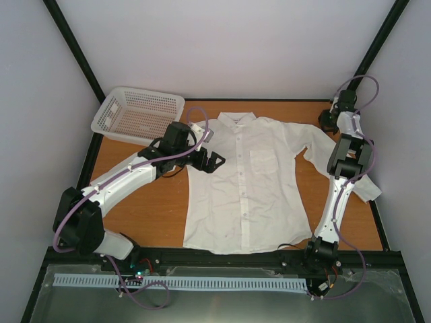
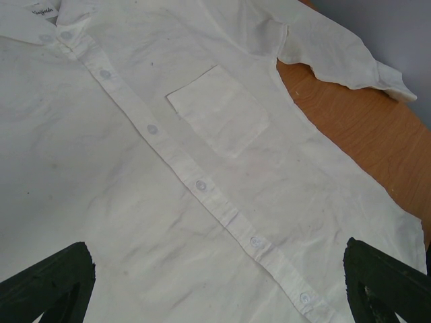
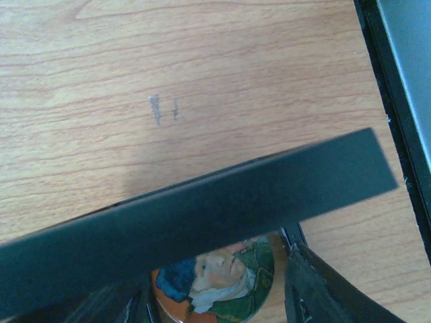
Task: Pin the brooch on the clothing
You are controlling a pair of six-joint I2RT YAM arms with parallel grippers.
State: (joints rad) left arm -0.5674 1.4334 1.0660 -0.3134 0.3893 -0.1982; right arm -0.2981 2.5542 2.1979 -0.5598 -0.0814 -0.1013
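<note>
The white shirt (image 1: 249,195) lies flat and face up on the wooden table, collar at the far side; its chest pocket (image 2: 219,111) and button row show in the left wrist view. My left gripper (image 1: 215,161) hovers open and empty over the shirt's right chest (image 2: 215,269). My right gripper (image 1: 328,120) is at the far right corner, past the shirt's sleeve. In the right wrist view its fingers (image 3: 316,289) stand close on both sides of the round brooch (image 3: 215,276), a painted portrait disc, partly hidden by a black frame bar (image 3: 202,208).
A white perforated basket (image 1: 138,114) stands at the far left. Bare wooden table (image 1: 141,208) lies left of the shirt. The black table rail (image 3: 394,101) runs just right of the right gripper. Grey walls close in the sides and back.
</note>
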